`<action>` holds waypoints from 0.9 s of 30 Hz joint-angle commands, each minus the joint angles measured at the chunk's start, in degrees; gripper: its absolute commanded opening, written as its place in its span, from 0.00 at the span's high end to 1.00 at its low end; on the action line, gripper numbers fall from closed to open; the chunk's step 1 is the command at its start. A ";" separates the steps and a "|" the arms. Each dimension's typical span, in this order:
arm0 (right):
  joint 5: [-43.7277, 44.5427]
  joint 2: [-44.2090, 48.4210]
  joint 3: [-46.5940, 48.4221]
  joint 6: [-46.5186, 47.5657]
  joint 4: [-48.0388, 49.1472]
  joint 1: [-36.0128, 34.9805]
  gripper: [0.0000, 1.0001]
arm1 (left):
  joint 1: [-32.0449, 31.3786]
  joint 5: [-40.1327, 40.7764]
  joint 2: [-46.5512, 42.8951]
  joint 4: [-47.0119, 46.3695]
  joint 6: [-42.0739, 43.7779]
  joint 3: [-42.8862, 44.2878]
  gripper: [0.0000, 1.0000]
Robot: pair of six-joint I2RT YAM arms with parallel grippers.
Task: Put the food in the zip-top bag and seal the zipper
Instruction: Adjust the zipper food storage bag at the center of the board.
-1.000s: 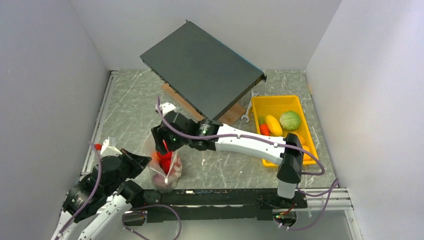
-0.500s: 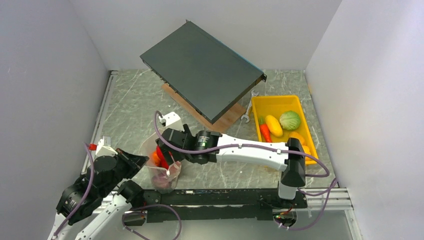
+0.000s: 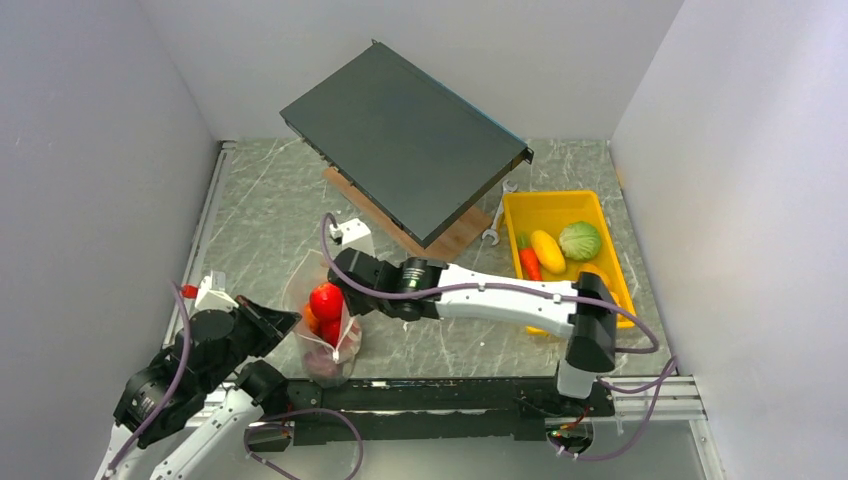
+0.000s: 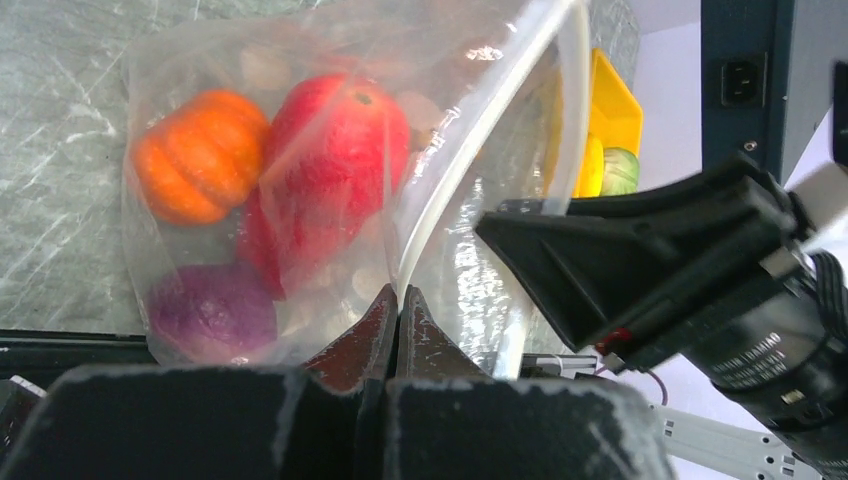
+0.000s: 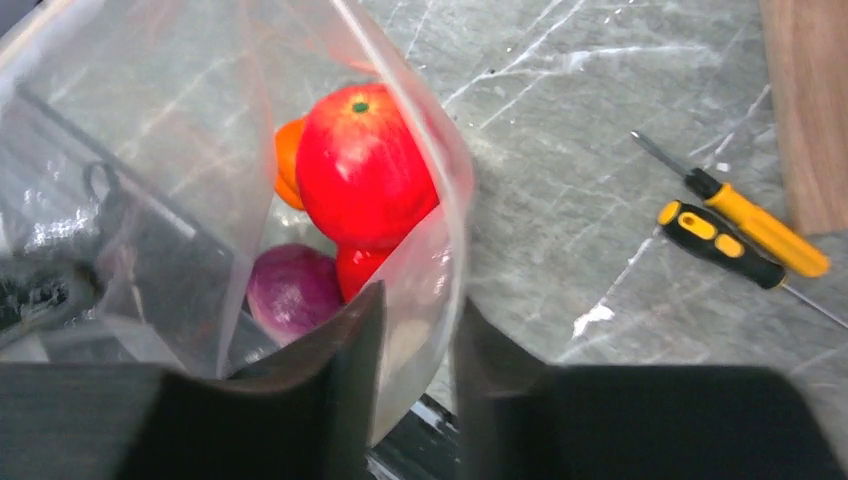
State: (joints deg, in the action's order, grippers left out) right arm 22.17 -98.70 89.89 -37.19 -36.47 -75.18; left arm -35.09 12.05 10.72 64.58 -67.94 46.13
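The zip-top bag (image 3: 322,345) stands lower left on the surface (image 3: 260,220). Its film blurs one red pepper (image 4: 340,140), one orange piece (image 4: 195,155), one purple piece (image 4: 210,315) and a half-hidden second red. The left pincer (image 4: 397,300) is clamped on the zipper (image 4: 480,130). The right pincer (image 5: 420,300), partly open, straddles the rim. The yellow tray (image 3: 552,198) holds at least five pieces, two partly covered.

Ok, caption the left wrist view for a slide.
Left gripper pinches the mouth edge of the zip-top bag; a red piece, orange pumpkin and purple piece sit inside.

The right jaws are closing on the rim of the zip-top bag (image 3: 300,290), with the red fruit (image 3: 326,300) inside.
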 commanded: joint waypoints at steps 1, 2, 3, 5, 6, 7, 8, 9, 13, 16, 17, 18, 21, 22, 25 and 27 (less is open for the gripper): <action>-3.03 -4.66 9.91 3.00 2.93 0.30 0.86 | -0.20 -1.88 3.15 -5.50 3.95 2.25 1.00; -2.60 -5.88 13.97 4.06 0.87 0.19 0.97 | -0.19 -2.35 4.76 -7.02 6.03 3.99 1.00; -2.03 -7.04 17.89 5.18 -0.94 0.09 1.00 | -0.19 -2.84 7.00 -7.76 8.14 6.51 1.00; -2.46 -8.80 24.94 7.74 -3.72 0.06 1.00 | -0.23 -3.28 12.91 -6.23 11.77 13.71 1.00; -2.98 -9.40 27.96 8.69 -5.28 0.12 1.00 | -0.23 -3.53 16.10 -4.65 13.20 17.03 1.00; -3.27 -9.78 29.93 9.15 -5.92 0.12 1.00 | -0.21 -3.83 18.49 -3.29 14.14 19.58 1.00; -4.16 -9.80 30.49 9.32 -5.82 0.14 1.00 | -0.23 -4.01 20.30 -2.16 14.60 21.04 1.00; -5.04 -9.38 29.38 9.02 -4.94 0.15 1.00 | -0.19 -4.27 21.15 -1.72 14.63 21.01 1.00; -8.74 -6.02 16.92 6.13 2.01 1.10 1.00 | -0.19 -3.67 15.43 -3.30 10.18 10.60 1.00; -10.26 -5.27 9.69 4.53 6.02 1.50 1.00 | -0.21 -3.06 7.34 -5.76 5.42 -0.88 1.00; -10.49 -5.38 8.07 4.72 7.37 1.61 1.00 | -0.20 -2.70 4.92 -6.27 4.05 -4.13 1.00; -10.64 -5.89 7.41 4.87 7.83 1.84 1.00 | -0.20 -2.21 3.01 -6.73 2.87 -7.17 1.00; -9.20 -9.05 14.19 6.27 1.33 2.36 1.00 | -0.19 -0.56 1.20 -6.34 1.72 -6.22 1.00; -7.89 -9.62 17.08 6.90 -0.90 2.26 1.00 | -0.19 -0.09 2.03 -6.20 2.71 -3.59 1.00; -6.94 -8.21 21.16 8.79 -1.95 1.99 1.00 | -0.16 1.60 7.22 -3.24 6.43 6.92 1.00; -8.12 -6.03 21.07 8.44 -0.61 1.97 1.00 | -0.21 1.65 11.02 -0.57 8.24 13.22 1.00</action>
State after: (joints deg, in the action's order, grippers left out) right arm 13.47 -110.76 105.45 -30.28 -38.20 -73.01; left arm -35.09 11.16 16.29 63.79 -63.02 46.65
